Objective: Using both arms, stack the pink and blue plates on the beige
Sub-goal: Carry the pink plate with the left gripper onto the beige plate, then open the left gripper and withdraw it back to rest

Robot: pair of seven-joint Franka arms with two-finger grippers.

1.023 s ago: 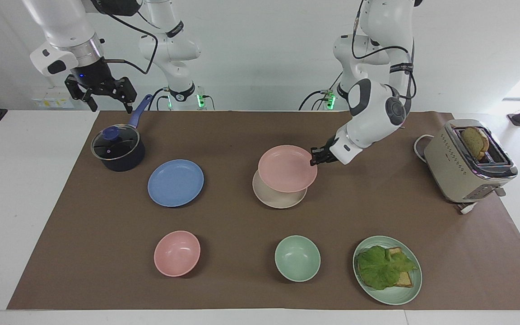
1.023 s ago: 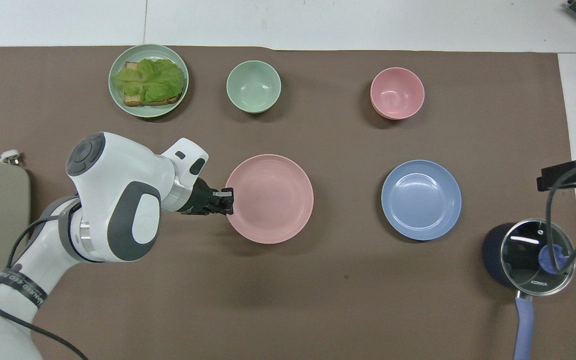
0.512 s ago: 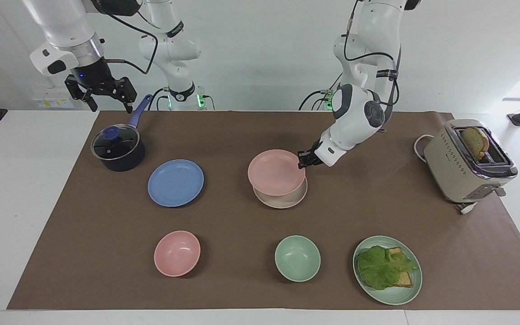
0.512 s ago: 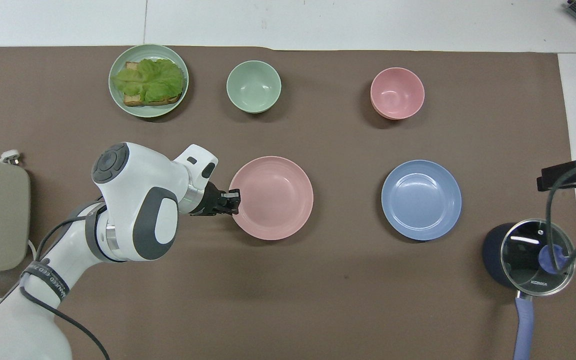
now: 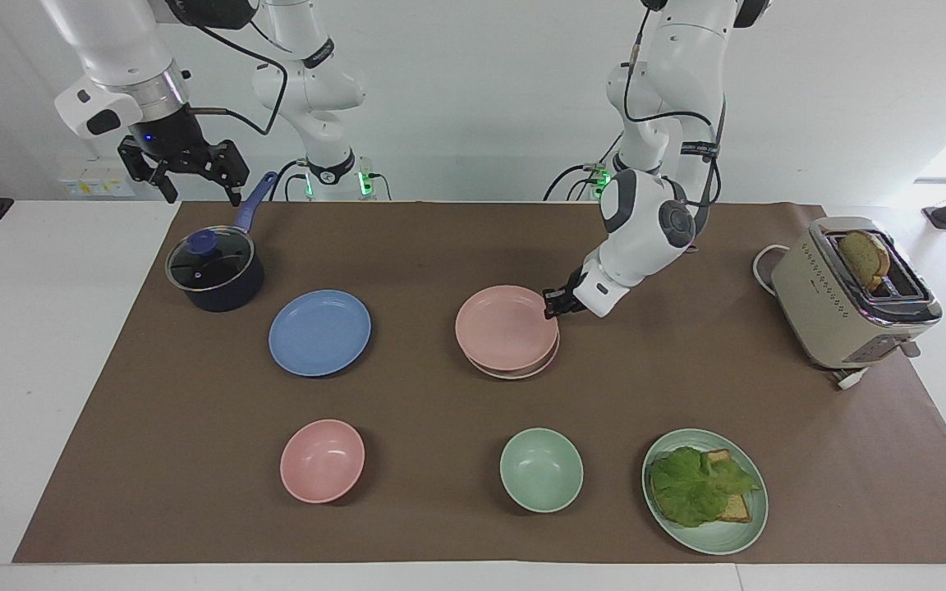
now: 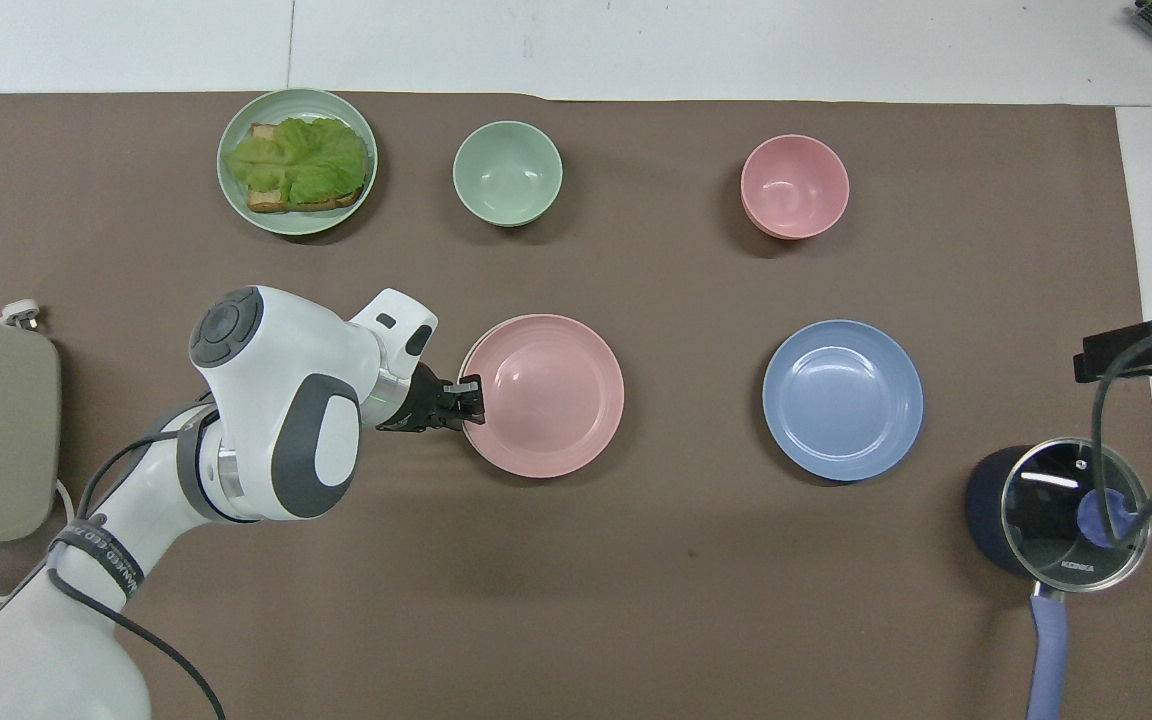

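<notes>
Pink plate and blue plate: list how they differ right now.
1. The pink plate rests on the beige plate; the blue plate lies directly on the brown mat.
2. The left gripper is at the pink plate's rim; no gripper is near the blue plate, with the right gripper open above the pot.

Both are round, shallow and look equal in size.

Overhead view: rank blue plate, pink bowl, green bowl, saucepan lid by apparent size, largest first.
1. blue plate, clearly the widest.
2. saucepan lid, narrower than the plate; it sits raised on the pan, nearer the camera, so its margin over the bowls is unsure.
3. pink bowl and green bowl: look alike, no ranking.
</notes>
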